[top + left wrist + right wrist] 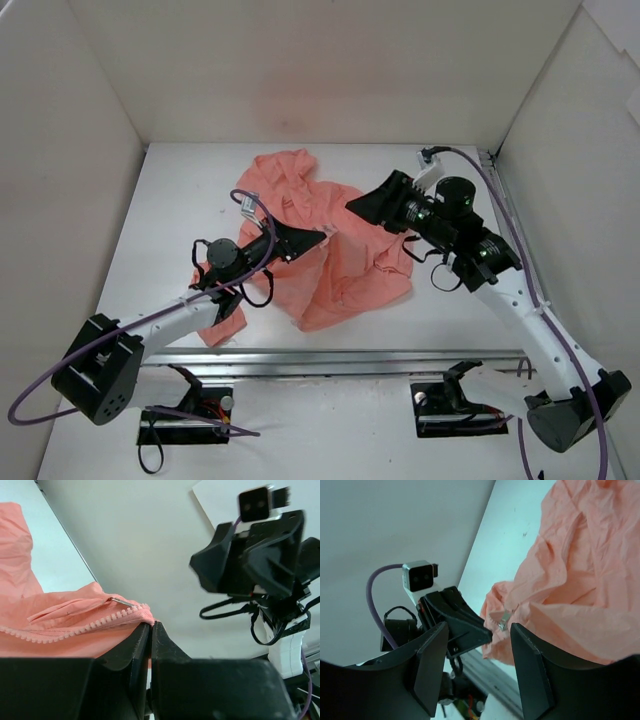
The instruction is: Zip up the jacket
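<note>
The left hand is pressed shut on the front edge of the jacket, its two tips pinching the salmon-pink cloth right at the end of the row of zipper teeth. The grip seems meant to anchor that edge and hold it lifted and taut, so the zip has something to run against. The metal pull tab sits just beside the left hand's tips, sticking up from the fold of cloth and free of any grip.

The right hand hangs near the left hand, on its right and a little beyond it, not touching. Its fingers stand apart with nothing between them and face the pull tab, most likely lined up to take it. How much of the zip is already joined cannot be told from these views.

The jacket lies crumpled on the white tabletop, spreading under and around the left hand, with most of the cloth beyond it and to its right.

No box, bin or tray shows; only plain white walls stand around the tabletop.
</note>
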Motion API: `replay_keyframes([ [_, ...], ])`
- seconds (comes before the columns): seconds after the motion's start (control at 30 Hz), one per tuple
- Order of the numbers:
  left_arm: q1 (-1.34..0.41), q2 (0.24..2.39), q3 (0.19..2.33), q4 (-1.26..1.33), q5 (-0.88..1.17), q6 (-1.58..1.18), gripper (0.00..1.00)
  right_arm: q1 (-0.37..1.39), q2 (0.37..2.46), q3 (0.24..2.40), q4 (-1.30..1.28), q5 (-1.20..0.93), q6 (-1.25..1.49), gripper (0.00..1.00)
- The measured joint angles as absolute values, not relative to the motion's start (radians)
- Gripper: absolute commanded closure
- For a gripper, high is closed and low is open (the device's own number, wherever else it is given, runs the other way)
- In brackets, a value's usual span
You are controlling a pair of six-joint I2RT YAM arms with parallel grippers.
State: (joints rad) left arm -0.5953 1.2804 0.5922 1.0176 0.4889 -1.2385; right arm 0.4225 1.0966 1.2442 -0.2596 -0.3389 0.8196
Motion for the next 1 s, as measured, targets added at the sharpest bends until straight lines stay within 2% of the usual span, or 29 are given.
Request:
replay_keyframes([
  [0.37, -0.580, 1.290, 0.622, 1.019, 0.481, -1.159, 1.00, 0.417, 1.118, 1.102, -0.226, -0.416, 1.089, 0.63],
  [1.0, -0.580, 1.313, 0.674, 1.021, 0.501, -1.095, 1.00, 0.416, 1.179, 0.996, 0.078, -0.506, 1.266, 0.68],
])
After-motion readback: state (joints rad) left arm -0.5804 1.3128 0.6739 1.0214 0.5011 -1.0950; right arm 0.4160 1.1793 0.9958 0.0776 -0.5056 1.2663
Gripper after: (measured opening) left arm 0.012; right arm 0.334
